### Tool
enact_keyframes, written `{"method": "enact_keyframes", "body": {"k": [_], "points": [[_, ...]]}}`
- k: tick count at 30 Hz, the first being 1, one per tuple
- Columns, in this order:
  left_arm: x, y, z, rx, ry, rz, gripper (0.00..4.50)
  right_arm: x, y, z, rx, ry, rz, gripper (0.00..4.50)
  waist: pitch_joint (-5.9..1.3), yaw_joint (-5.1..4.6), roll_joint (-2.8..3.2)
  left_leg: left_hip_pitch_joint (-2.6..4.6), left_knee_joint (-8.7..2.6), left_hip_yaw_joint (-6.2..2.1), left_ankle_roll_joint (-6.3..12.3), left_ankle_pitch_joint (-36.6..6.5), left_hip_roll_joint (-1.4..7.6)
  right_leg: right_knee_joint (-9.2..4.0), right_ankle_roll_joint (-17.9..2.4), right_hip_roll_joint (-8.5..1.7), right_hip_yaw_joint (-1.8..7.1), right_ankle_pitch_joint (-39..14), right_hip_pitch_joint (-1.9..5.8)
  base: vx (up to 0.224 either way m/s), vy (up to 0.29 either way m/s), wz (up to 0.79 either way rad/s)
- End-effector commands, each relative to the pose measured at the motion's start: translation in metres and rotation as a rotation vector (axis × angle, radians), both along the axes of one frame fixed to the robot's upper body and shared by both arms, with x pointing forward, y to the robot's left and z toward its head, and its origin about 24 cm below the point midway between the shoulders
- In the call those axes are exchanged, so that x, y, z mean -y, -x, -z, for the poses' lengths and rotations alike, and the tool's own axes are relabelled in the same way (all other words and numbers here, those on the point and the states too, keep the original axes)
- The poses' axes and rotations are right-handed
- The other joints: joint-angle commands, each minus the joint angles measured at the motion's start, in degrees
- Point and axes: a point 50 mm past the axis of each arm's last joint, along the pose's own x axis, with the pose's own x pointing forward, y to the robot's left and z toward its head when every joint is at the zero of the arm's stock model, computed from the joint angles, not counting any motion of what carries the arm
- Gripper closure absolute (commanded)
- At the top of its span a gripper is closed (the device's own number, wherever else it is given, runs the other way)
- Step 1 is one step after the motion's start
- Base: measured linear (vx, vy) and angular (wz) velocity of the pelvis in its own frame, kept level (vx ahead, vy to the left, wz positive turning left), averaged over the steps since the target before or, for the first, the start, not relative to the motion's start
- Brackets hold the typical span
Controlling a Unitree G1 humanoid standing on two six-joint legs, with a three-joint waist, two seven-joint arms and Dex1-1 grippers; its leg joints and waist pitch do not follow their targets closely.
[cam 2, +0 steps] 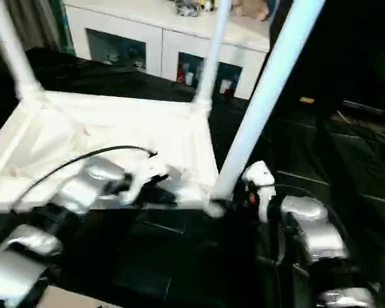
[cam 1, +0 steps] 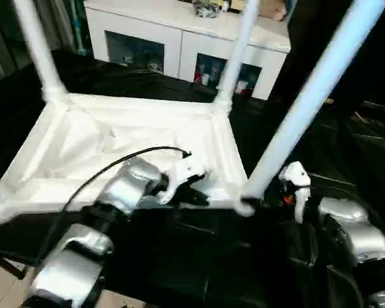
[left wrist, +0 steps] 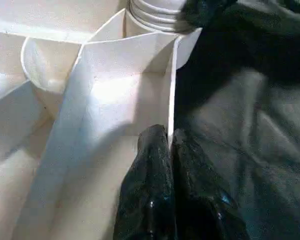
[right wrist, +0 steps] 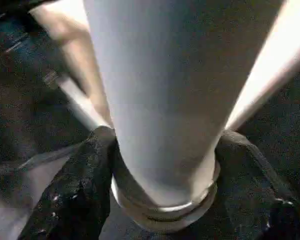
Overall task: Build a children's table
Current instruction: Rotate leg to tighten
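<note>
Right wrist view: end effector (right wrist: 162,180) grips leg (right wrist: 155,90).

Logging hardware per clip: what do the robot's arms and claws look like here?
Both forearms are rounded silver metallic shells, the left forearm with a black ribbed joint behind it and a thin black cable arching over it. Each wrist carries a white plastic housing; a small red spot shows beside the right one. The left claw and right claw have glossy black, rounded fingers.
</note>
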Motion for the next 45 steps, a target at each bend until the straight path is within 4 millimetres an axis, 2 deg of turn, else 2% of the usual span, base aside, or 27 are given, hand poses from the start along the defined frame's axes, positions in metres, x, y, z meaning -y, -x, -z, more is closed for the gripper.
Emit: {"method": "enact_keyframes", "body": {"k": [1, 5, 6, 7, 9, 11, 12, 13, 15, 16, 18, 19, 21, 22, 24, 27, 28, 29, 30, 32, 34, 39, 42, 45], "points": [[0.003, 0.002, 0.016, -0.053, 0.027, -0.11, 4.5, 0.006, -0.004, 0.002, 0.017, 0.019, 0.131, 1.88, -2.14, 0.03, -0.51, 0.07, -3.92, -0.17, 2.3, -12.6, 1.23, -4.94, -10.3, -2.48, 1.56, -15.9, 2.2, 0.0, 0.0, 0.0], [0.012, -0.007, 0.015, 0.003, 0.035, -0.21, 4.5, -0.008, -0.002, 0.009, 0.023, -0.036, 0.325, 1.89, -2.1, 0.03, -0.46, -0.09, -4.06, -0.21, 1.94, -11.7, 1.08, -4.94, -9.0, -2.32, 1.71, -14.9, 2.09, 0.0, 0.0, 0.0], [0.014, -0.008, 0.014, 0.015, 0.037, -0.224, 4.5, -0.013, -0.002, 0.011, 0.027, -0.035, 0.37, 1.89, -1.98, 0.0, -0.34, -0.16, -4.1, -0.18, 2.18, -11.5, 1.01, -4.95, -8.9, -2.25, 1.74, -14.3, 2.08, 0.0, 0.0, 0.0], [0.018, -0.01, 0.013, 0.031, 0.042, -0.241, 4.5, -0.022, 0.0, 0.013, 0.034, -0.036, 0.418, 1.89, -1.55, -0.03, 0.16, -0.16, -4.3, -0.18, 2.13, -11.8, 0.98, -5.06, -8.6, -2.26, 1.82, -14.4, 1.74, 0.0, 0.0, 0.0], [0.02, -0.012, 0.012, 0.05, 0.048, -0.261, 4.5, -0.031, 0.001, 0.014, 0.042, -0.038, 0.448, 1.89, -1.71, -0.11, -0.03, -0.04, -4.3, -0.17, 2.09, -12.1, 0.97, -5.09, -8.4, -2.17, 1.79, -14.3, 1.8, 0.0, 0.0, 0.0], [0.023, -0.012, 0.012, 0.049, 0.05, -0.263, 4.5, -0.044, 0.004, 0.014, 0.041, -0.08, 0.454, 1.89, -1.56, -0.12, 0.05, -0.06, -4.28, -0.12, 2.67, -12.2, 0.91, -5.07, -8.2, -2.18, 1.9, -13.8, 1.74, 0.0, 0.0, 0.0], [0.024, -0.012, 0.012, 0.049, 0.05, -0.26, 4.5, -0.048, 0.006, 0.014, 0.038, -0.097, 0.451, 1.89, -1.44, -0.06, 0.11, -0.04, -4.32, -0.08, 2.84, -12.4, 0.9, -5.16, -8.1, -2.14, 1.93, -13.9, 1.66, 0.0, 0.0, 0.0], [0.025, -0.011, 0.012, 0.046, 0.049, -0.252, 4.5, -0.054, 0.008, 0.013, 0.036, -0.112, 0.444, 1.89, -0.97, -0.17, 0.18, -0.17, -4.6, -0.16, 3.12, -13.8, 0.93, -5.35, -7.7, -2.05, 1.95, -15.4, 1.56, 0.0, 0.0, 0.0], [0.025, -0.009, 0.013, 0.042, 0.048, -0.245, 4.5, -0.057, 0.011, 0.012, 0.038, -0.123, 0.434, 1.89, -0.94, -0.14, 0.25, 0.01, -4.64, -0.16, 3.13, -14.5, 1.06, -5.51, -7.4, -2.16, 1.98, -16.2, 1.4, 0.0, 0.0, 0.0], [0.025, -0.009, 0.013, 0.041, 0.046, -0.239, 4.5, -0.057, 0.012, 0.012, 0.037, -0.135, 0.431, 1.55, -0.86, -0.18, 0.3, -0.01, -4.7, -0.18, 3.16, -14.8, 1.08, -5.54, -7.3, -2.16, 1.99, -16.5, 1.37, 0.0, 0.0, 0.0], [0.024, -0.008, 0.014, 0.038, 0.044, -0.235, 4.5, -0.058, 0.012, 0.009, 0.035, -0.173, 0.43, 1.21, -0.7, -0.14, 0.19, -0.22, -4.82, -0.27, 3.29, -14.9, 1.13, -5.52, -7.1, -2.19, 2.03, -16.7, 1.43, 0.0, 0.0, 0.0], [0.022, -0.008, 0.014, 0.037, 0.042, -0.226, 4.5, -0.056, 0.011, 0.004, 0.046, -0.187, 0.414, 1.21, -0.84, -0.29, -0.03, -0.5, -4.85, -0.33, 3.45, -14.6, 1.05, -5.48, -7.0, -2.22, 2.0, -16.4, 1.71, 0.0, 0.0, 0.0], [0.021, -0.008, 0.014, 0.036, 0.042, -0.221, 4.5, -0.055, 0.01, 0.002, 0.052, -0.185, 0.403, 1.03, -0.65, -0.36, 0.1, -0.71, -5.1, -0.42, 3.34, -14.9, 1.07, -5.67, -6.4, -2.25, 1.86, -18.2, 1.69, 0.0, 0.0, 0.0], [0.019, -0.007, 0.014, 0.036, 0.04, -0.203, 4.5, -0.051, 0.008, -0.002, 0.063, -0.152, 0.361, 0.77, -0.7, -0.44, -0.01, -0.53, -4.99, -0.41, 3.25, -15.3, 1.14, -5.81, -6.2, -2.4, 1.92, -19.6, 1.59, 0.0, 0.0, 0.0], [0.016, -0.007, 0.013, 0.031, 0.036, -0.182, 4.5, -0.044, 0.007, -0.008, 0.07, -0.104, 0.276, 0.73, -1.01, -0.48, -0.01, -0.67, -4.88, -0.41, 3.28, -14.2, 1.18, -5.76, -6.2, -2.49, 1.97, -19.0, 1.82, 0.0, 0.0, 0.0], [0.01, -0.006, 0.012, 0.012, 0.027, -0.146, 4.5, -0.033, 0.008, -0.015, 0.074, -0.051, 0.141, 0.73, -1.47, -0.37, -0.08, -0.69, -4.52, -0.33, 3.89, -12.2, 1.23, -5.43, -6.9, -2.45, 1.9, -16.1, 2.27, 0.0, 0.0, 0.0], [0.006, -0.004, 0.011, 0.002, 0.022, -0.106, 4.5, -0.025, 0.009, -0.018, 0.072, -0.026, 0.078, 0.73, -1.61, -0.44, -0.1, -0.77, -4.39, -0.23, 4.19, -11.7, 1.24, -5.34, -7.3, -2.53, 1.97, -15.1, 2.25, 0.0, 0.0, 0.0], [0.003, -0.002, 0.01, -0.007, 0.022, -0.072, 4.5, -0.019, 0.01, -0.02, 0.074, -0.002, 0.039, 0.73, -1.76, -0.37, -0.21, -1.04, -4.27, -0.3, 4.71, -10.4, 1.17, -5.07, -7.8, -2.57, 1.84, -13.3, 2.66, 0.0, 0.0, 0.0], [0.003, -0.002, 0.01, -0.007, 0.022, -0.072, 4.5, -0.019, 0.01, -0.02, 0.074, -0.002, 0.039, 0.73, -1.82, -0.38, -0.15, -1.11, -4.21, -0.29, 4.92, -9.7, 1.21, -4.94, -8.1, -2.61, 1.86, -12.2, 2.68, 0.0, 0.0, 0.0], [-0.001, 0.001, 0.009, -0.023, 0.017, -0.014, 4.5, -0.011, 0.01, -0.022, 0.076, 0.041, -0.013, 0.73, -1.95, -0.62, -0.01, -0.84, -3.93, -0.13, 5.52, -7.9, 1.18, -4.61, -9.7, -2.51, 1.8, -8.6, 2.49, 0.0, 0.0, 0.0], [-0.005, 0.004, 0.008, -0.033, 0.017, 0.028, 4.5, -0.005, 0.008, -0.024, 0.087, 0.077, -0.049, 0.73, -2.06, -0.74, -0.25, -0.88, -3.82, -0.11, 6.02, -6.6, 1.18, -4.23, -11.1, -2.44, 1.73, -6.3, 2.67, 0.0, 0.0, 0.0], [-0.009, 0.011, 0.0, -0.075, 0.034, 0.14, 4.5, -0.003, 0.006, -0.027, 0.068, 0.11, -0.15, 0.73, -2.25, -0.65, -0.19, -0.4, -3.33, 0.13, 7.65, -3.7, 1.36, -3.07, -15.3, -2.34, 1.78, 1.8, 2.64, 0.0, 0.0, 0.0], [-0.009, 0.014, -0.002, -0.09, 0.039, 0.182, 4.5, -0.006, 0.006, -0.023, 0.058, 0.136, -0.191, 0.73, -2.2, -0.17, -0.53, -0.3, -3.18, 0.24, 8.28, -2.8, 1.38, -2.82, -16.3, -2.41, 1.77, 3.4, 2.78, 0.0, 0.0, 0.0], [-0.009, 0.016, -0.003, -0.093, 0.045, 0.198, 4.5, -0.008, 0.006, -0.021, 0.055, 0.151, -0.216, 0.73, -2.1, 0.24, -0.54, -0.14, -3.27, 0.3, 7.46, -4.0, 1.43, -3.01, -15.9, -2.51, 1.81, 0.7, 2.72, 0.0, 0.0, 0.0]]}}
